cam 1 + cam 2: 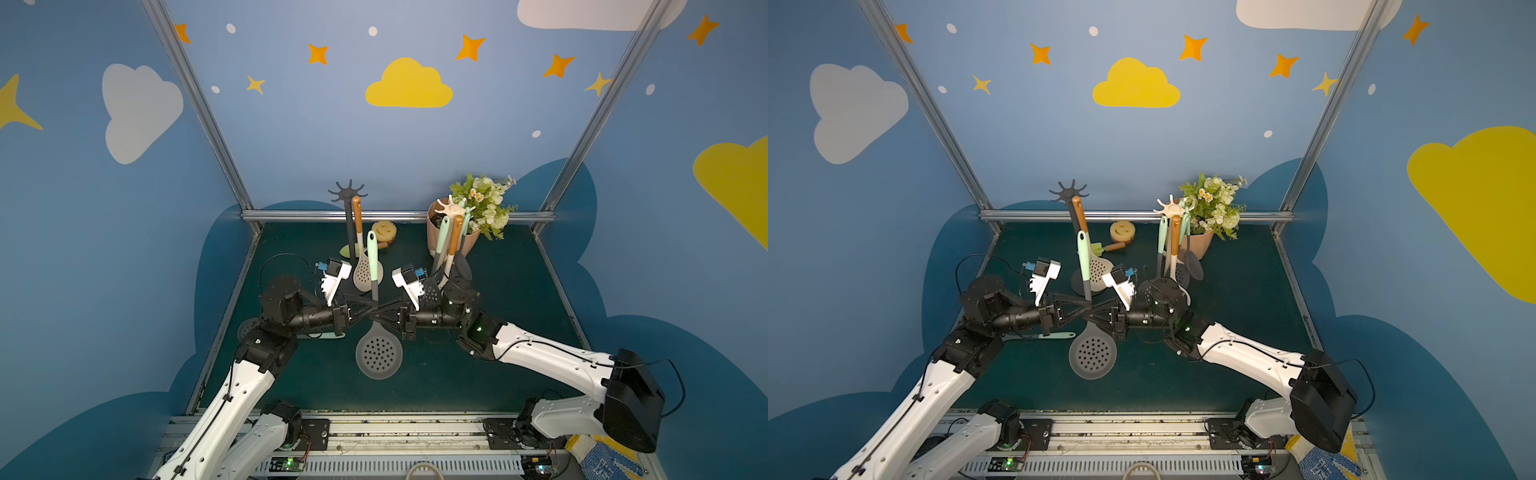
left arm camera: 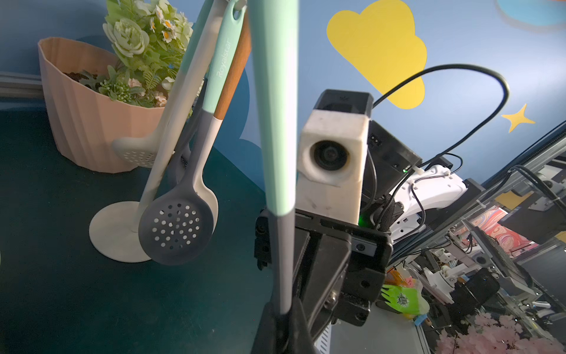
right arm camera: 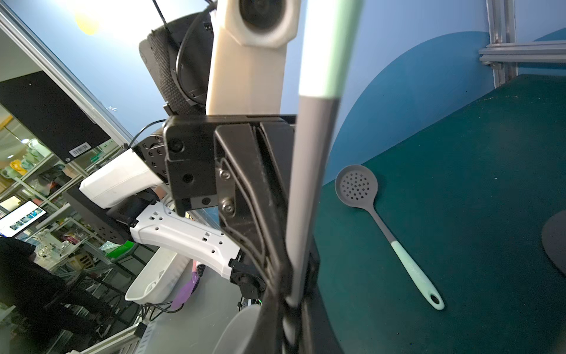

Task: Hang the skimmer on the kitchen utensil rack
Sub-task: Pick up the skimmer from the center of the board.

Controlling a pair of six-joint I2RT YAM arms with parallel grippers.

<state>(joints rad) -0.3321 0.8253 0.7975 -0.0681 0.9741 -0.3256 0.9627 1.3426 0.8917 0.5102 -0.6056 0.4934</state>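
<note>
Second skimmer (image 3: 389,236) lies flat on the worktop (image 1: 498,353) at far left, partly under the left arm. Left pincer (image 1: 370,306) is pressed together on the grey shaft of the skimmer (image 1: 378,353). Right pincer (image 1: 385,311) pinches the same shaft from the opposite side, tips almost meeting. The skimmer sits mid-worktop between both arms, on neither rack, with its mint handle end toward the racks and its perforated head toward the robot base. Behind it stands the dark rack (image 1: 348,193), with a beige skimmer (image 1: 362,272) hanging from it. Smiley sponge (image 1: 384,230) is at the back, just right of that rack. Further right is the pale rack (image 1: 451,205), hung with several utensils, in front of the flowerpot (image 2: 76,122).
</note>
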